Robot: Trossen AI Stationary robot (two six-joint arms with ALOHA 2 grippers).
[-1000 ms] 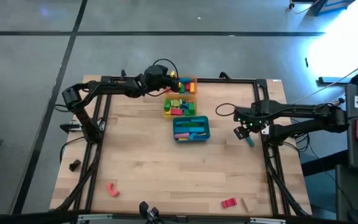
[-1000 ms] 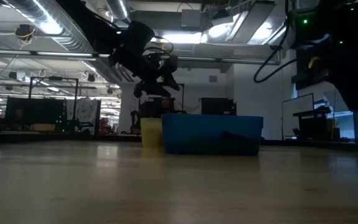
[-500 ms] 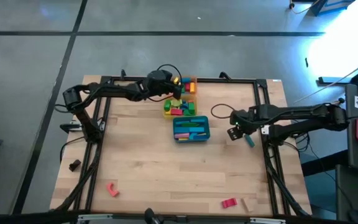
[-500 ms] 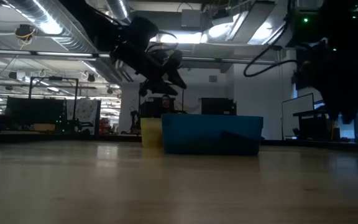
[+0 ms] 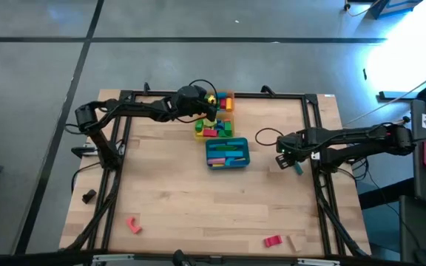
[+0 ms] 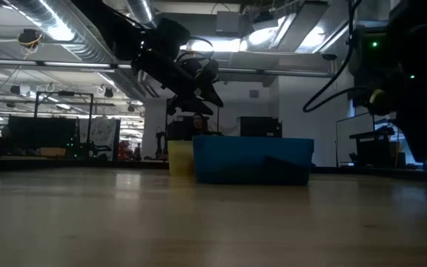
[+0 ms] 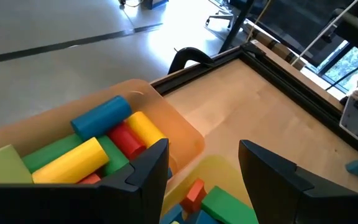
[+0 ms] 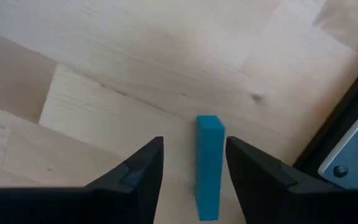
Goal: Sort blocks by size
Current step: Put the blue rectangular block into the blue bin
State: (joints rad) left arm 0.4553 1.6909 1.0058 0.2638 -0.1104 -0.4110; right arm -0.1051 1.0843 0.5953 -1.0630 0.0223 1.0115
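Closest to me, along the near edge of the bench (image 5: 198, 199), a pink block (image 5: 132, 224) lies toward the left, and a red block (image 5: 272, 241) with a pale wooden piece (image 5: 291, 242) just beside it lies toward the right.

Farther in on the right side, the right claw (image 8: 191, 165) is down over a teal bar (image 8: 207, 175) that lies flat on the wood near the black frame rail (image 8: 337, 118). Its fingers (image 8: 132, 174) stand on either side of the bar with a narrow gap showing on each side, so they bracket it without gripping.

In the middle of the bench sits the teal tray (image 5: 227, 153), holding several long blocks. Just behind it is the yellow tray (image 5: 213, 127), filled with a jumble of green, red, blue and yellow pieces, and behind that the orange tray (image 7: 188, 134), which holds a blue cylinder (image 7: 101, 116), a yellow cylinder (image 7: 70, 160) and more red, yellow and green blocks.

The left claw (image 7: 204, 165) hangs in the air above the meeting of the orange and yellow trays, fingers partly open, with nothing between them.
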